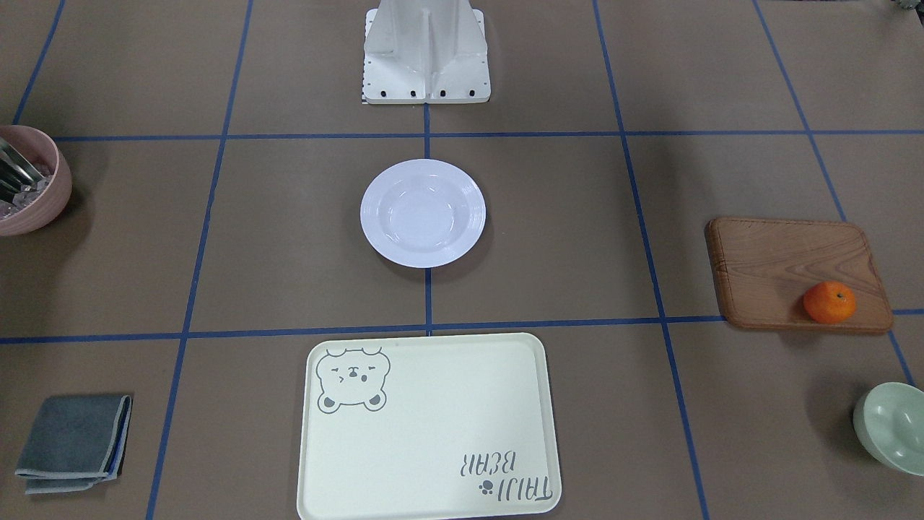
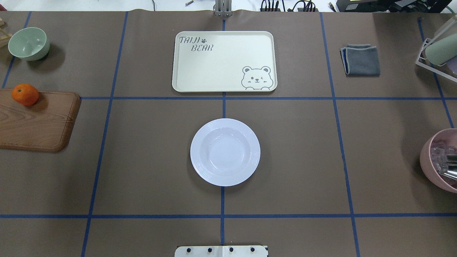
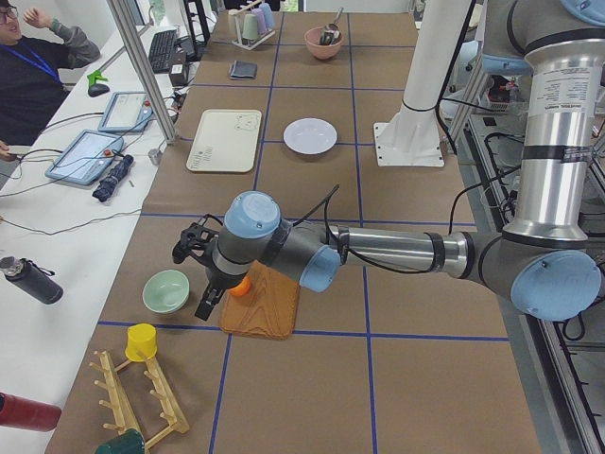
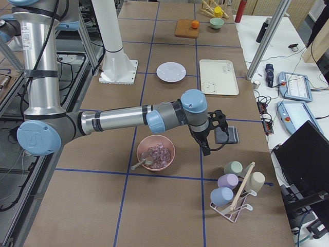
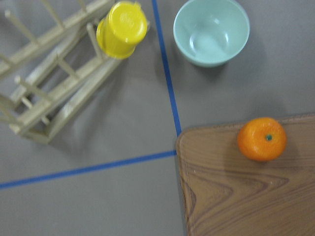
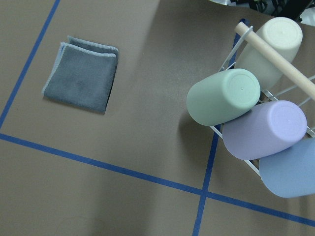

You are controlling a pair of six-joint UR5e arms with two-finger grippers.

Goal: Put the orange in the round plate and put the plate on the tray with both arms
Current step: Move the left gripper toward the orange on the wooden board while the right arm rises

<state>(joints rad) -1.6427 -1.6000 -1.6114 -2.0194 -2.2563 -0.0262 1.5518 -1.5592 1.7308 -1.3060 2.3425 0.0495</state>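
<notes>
Orange (image 5: 262, 138) sits on wooden board (image 5: 231, 196), seemingly under left gripper (image 3: 210, 301).

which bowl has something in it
The pink bowl: it holds clear pieces and metal utensils. The pale green bowl is empty.
</notes>
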